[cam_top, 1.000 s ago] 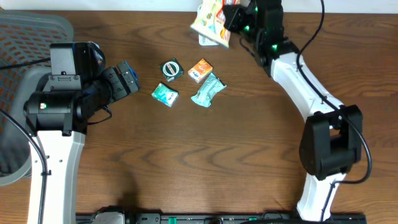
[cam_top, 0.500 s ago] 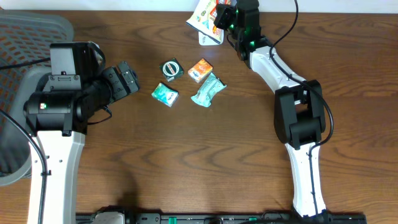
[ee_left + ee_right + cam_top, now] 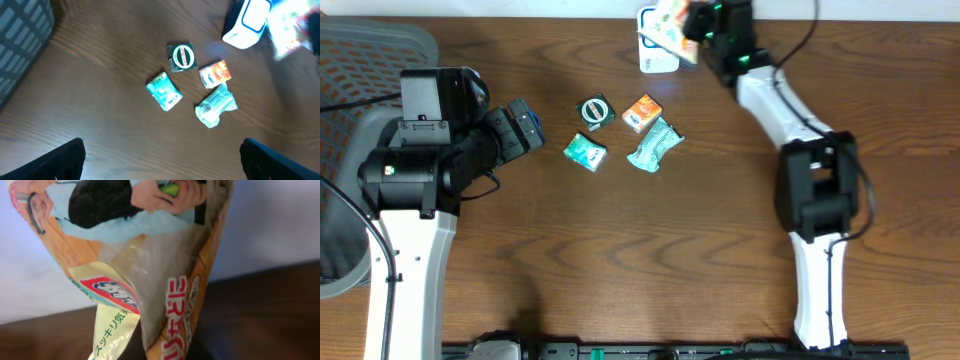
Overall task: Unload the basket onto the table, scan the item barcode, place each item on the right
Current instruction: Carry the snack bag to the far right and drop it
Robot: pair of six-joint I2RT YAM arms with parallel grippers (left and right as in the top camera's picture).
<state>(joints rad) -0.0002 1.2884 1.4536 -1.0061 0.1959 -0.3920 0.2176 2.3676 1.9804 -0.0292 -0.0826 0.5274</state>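
Starting overhead, the right gripper (image 3: 700, 17) is clenched on a snack bag (image 3: 667, 20) at the far edge of the table (image 3: 620, 260). The bag overlaps the top of the white scanner (image 3: 656, 58). The left gripper (image 3: 525, 122) hangs released at the left, near a grey basket (image 3: 360, 50). Four small packets lie mid-table: a dark green one (image 3: 594, 110) with a round emblem, an orange one (image 3: 642, 112), a teal one (image 3: 585, 152) and a pale crumpled wrapper (image 3: 654, 145). Their print is too small to read.

The left wrist view shows its own fingertips (image 3: 67, 155) spread wide at the lower corners. The same four packets lie beyond them. The scanner, which has a blue outline on its face, and the blurred bag are at top right.

In the right wrist view the bag fills the frame. It carries a pictured figure in light blue, a red-and-blue oval logo, Japanese print including "スッキリ", and larger red-pink characters that are only partly legible. The fingers are out of sight.
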